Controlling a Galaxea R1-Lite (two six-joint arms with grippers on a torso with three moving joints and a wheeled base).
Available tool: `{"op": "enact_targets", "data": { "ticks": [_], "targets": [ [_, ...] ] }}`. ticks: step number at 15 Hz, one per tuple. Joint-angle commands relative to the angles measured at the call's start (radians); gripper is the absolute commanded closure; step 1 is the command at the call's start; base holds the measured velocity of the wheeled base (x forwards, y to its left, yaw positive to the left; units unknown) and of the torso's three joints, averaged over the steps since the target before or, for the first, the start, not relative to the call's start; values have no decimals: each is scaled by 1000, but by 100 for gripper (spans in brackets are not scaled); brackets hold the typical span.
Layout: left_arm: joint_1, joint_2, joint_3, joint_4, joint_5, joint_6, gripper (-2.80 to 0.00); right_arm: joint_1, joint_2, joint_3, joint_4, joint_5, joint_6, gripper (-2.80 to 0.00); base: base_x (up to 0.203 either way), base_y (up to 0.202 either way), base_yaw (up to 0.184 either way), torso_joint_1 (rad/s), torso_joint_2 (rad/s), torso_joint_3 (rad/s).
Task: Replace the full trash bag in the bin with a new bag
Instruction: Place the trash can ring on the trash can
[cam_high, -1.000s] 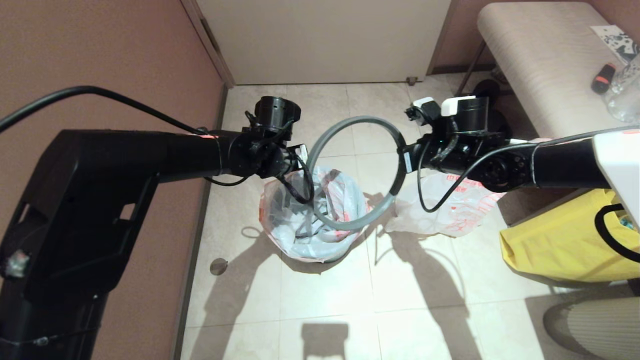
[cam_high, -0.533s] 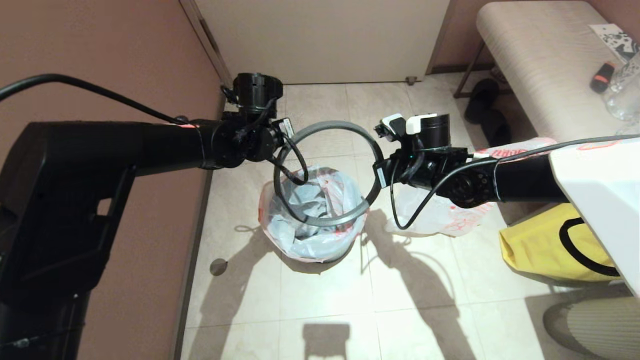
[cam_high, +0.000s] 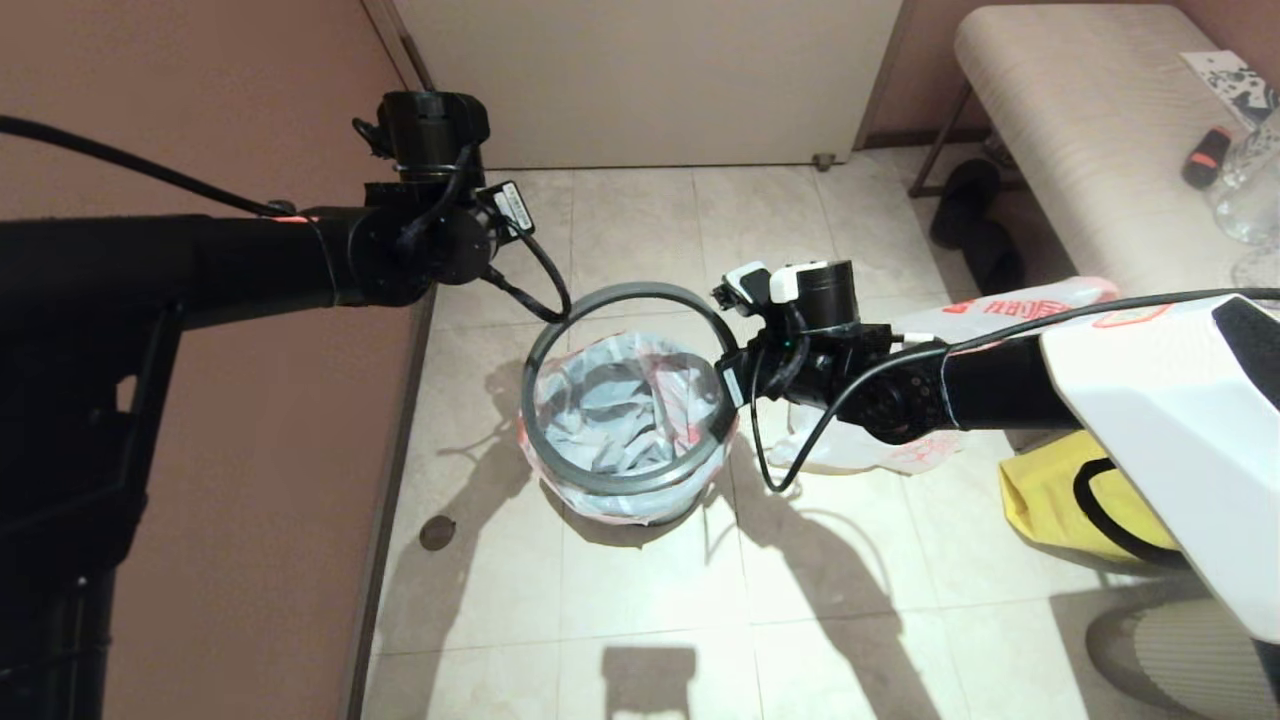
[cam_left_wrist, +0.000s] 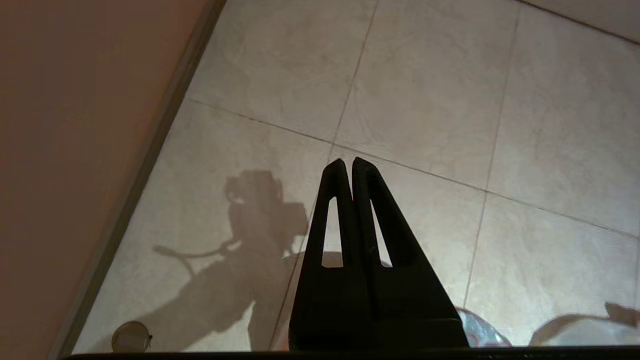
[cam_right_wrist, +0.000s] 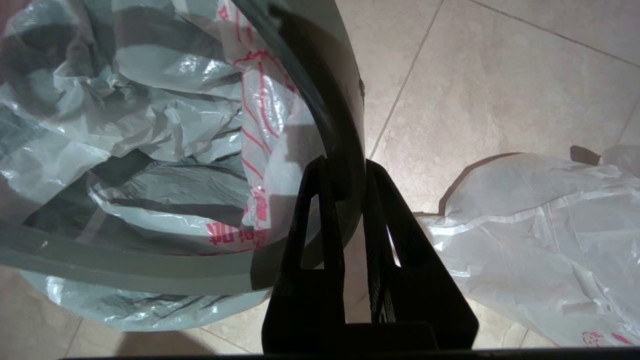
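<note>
Thin, crinkled, glossy translucent plastic forms the new bag (cam_high: 625, 415) lining the bin. The hoop (cam_high: 620, 482) is smooth matt grey plastic. The floor (cam_high: 820, 600) is pale, faintly glossy tile. The yellow bag (cam_high: 1050, 490) looks cloth.

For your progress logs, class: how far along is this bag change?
Done: the full trash bag lies on the floor and the new bag lines the bin. In hand: the right pincer holds the grey hoop over the rim. Left: seating the hoop. The left pincer is shut and empty.
</note>
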Motion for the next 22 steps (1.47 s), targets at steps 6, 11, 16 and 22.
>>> {"op": "enact_targets", "data": {
  "ticks": [6, 11, 16, 22],
  "targets": [
    [-18, -92, 48, 18, 0, -8, 0, 8, -17, -76, 189, -13, 10, 0, 0, 0, 0, 0, 0, 0],
    [-27, -112, 55, 18, 0, -8, 0, 46, -97, -178, 311, -43, 26, 0, 0, 0, 0, 0, 0, 0],
    [-37, -116, 71, 19, -13, -5, 0, 48, -118, -186, 537, -33, 12, 0, 0, 0, 0, 0, 0, 0],
    [-41, -115, 69, 16, -18, -4, 0, 17, -32, -186, 499, 104, -103, 0, 0, 0, 0, 0, 0, 0]
  ]
}}
